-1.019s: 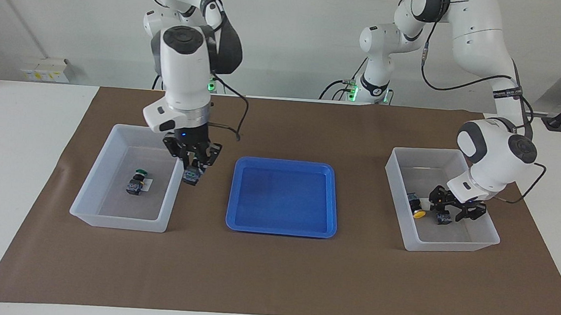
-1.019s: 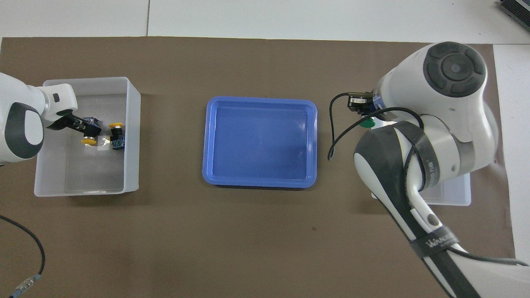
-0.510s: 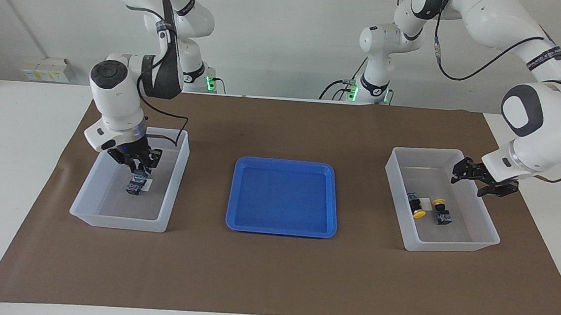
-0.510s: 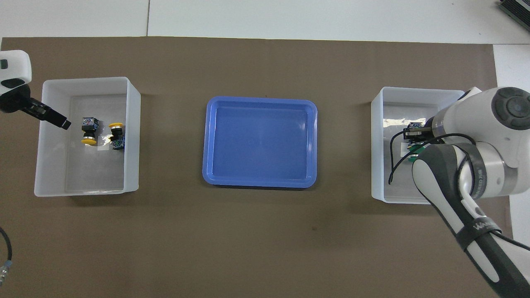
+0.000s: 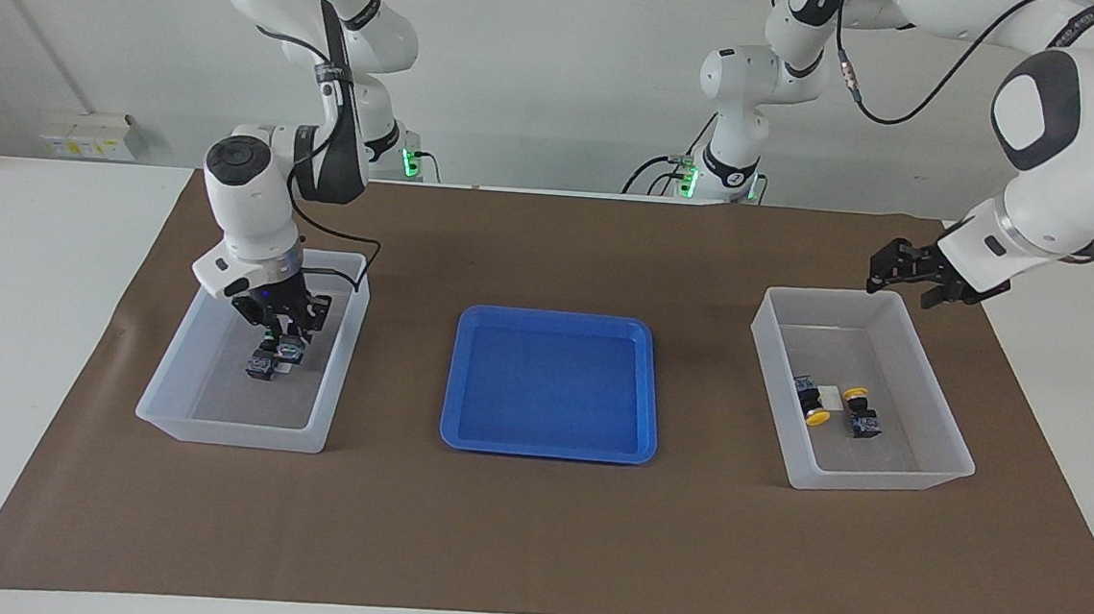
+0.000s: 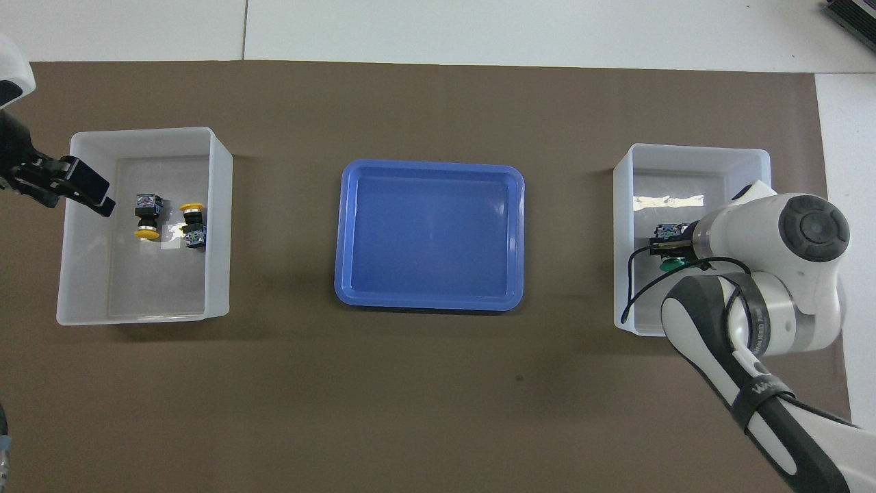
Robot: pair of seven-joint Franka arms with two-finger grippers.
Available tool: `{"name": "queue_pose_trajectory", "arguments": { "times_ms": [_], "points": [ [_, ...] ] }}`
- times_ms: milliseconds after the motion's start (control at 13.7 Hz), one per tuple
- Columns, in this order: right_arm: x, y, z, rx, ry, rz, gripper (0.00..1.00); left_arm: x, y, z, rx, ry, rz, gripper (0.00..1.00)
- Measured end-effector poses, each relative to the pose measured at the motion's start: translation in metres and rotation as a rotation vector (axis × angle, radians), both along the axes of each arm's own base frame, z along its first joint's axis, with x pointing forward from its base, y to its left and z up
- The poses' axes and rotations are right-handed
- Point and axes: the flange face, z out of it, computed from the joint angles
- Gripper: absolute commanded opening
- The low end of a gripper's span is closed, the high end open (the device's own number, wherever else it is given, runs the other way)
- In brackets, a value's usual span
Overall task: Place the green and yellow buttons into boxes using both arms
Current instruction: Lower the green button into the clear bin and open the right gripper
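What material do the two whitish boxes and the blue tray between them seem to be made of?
Both boxes look like translucent, slightly frosted plastic: the brown mat shows faintly through their sloped walls. The blue tray looks like opaque moulded plastic with a smooth, mildly glossy finish: soft light patches lie on its floor and its rim is rounded. Neither can be confirmed by look alone.

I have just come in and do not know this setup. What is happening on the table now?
Two robot arms sort push buttons into two clear boxes. The right gripper is down inside one box, at the green buttons. The left gripper hangs above the rim of the other box, where two yellow buttons lie. The blue tray sits between the boxes.
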Motion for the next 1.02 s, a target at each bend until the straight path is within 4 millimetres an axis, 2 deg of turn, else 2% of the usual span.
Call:
{"name": "queue_pose_trajectory", "arguments": {
  "times_ms": [146, 291, 364, 510, 655, 728, 801, 874, 1019],
  "points": [
    [0.001, 0.0, 0.001, 0.001, -0.006, -0.005, 1.0, -0.015, -0.026, 0.022, 0.023, -0.017, 0.059, 0.72],
    [0.006, 0.001, 0.011, 0.002, -0.029, -0.005, 1.0, -0.023, -0.038, 0.031, 0.039, -0.045, 0.118, 0.74],
    [0.011, 0.001, 0.021, 0.003, -0.049, -0.005, 1.0, -0.024, -0.038, 0.025, 0.041, -0.067, 0.134, 0.75],
    [0.02, 0.0, 0.047, 0.002, -0.078, -0.008, 1.0, -0.029, -0.033, -0.006, 0.041, -0.097, 0.151, 0.79],
    [0.023, -0.002, 0.087, -0.004, -0.066, -0.021, 1.0, -0.044, -0.033, -0.039, 0.045, -0.089, 0.153, 0.87],
    [0.023, -0.004, 0.111, -0.008, -0.049, -0.03, 1.0, -0.052, -0.033, -0.047, 0.046, -0.083, 0.151, 0.89],
    [0.022, -0.005, 0.135, -0.011, -0.032, -0.038, 1.0, -0.057, -0.034, -0.048, 0.047, -0.084, 0.151, 0.92],
    [0.02, -0.007, 0.161, -0.014, -0.013, -0.048, 1.0, -0.061, -0.035, -0.047, 0.047, -0.089, 0.151, 1.0],
    [0.014, -0.011, 0.206, -0.018, 0.009, -0.066, 1.0, -0.063, -0.039, -0.042, 0.044, -0.107, 0.149, 1.0]
  ]
}}
